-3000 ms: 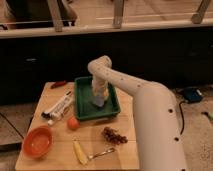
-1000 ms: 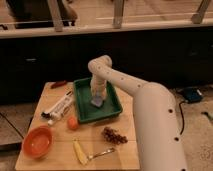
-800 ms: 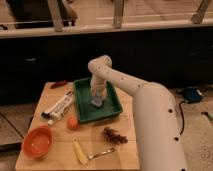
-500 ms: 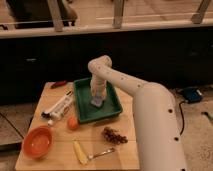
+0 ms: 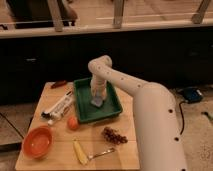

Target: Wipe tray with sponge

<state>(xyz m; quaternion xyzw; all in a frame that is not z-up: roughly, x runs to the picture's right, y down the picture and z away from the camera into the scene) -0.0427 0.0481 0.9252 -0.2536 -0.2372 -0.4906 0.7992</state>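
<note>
The dark green tray (image 5: 85, 112) sits on the wooden table, toward its back. The pale blue-grey sponge (image 5: 97, 102) is in the tray near the middle. My gripper (image 5: 97, 96) reaches straight down into the tray from my white arm (image 5: 150, 115) and holds the sponge.
A white-and-black tube (image 5: 58, 108) lies left of the tray. An orange bowl (image 5: 37, 142) stands at the front left. A small orange fruit (image 5: 73, 123), a corn piece (image 5: 80, 151), a spoon (image 5: 101, 153) and grapes (image 5: 114, 135) lie in front. A red item (image 5: 58, 84) lies at the back left.
The gripper with the sponge has shifted only slightly inside the tray. The tray has also turned a little. Everything else on the table has stayed in place.
</note>
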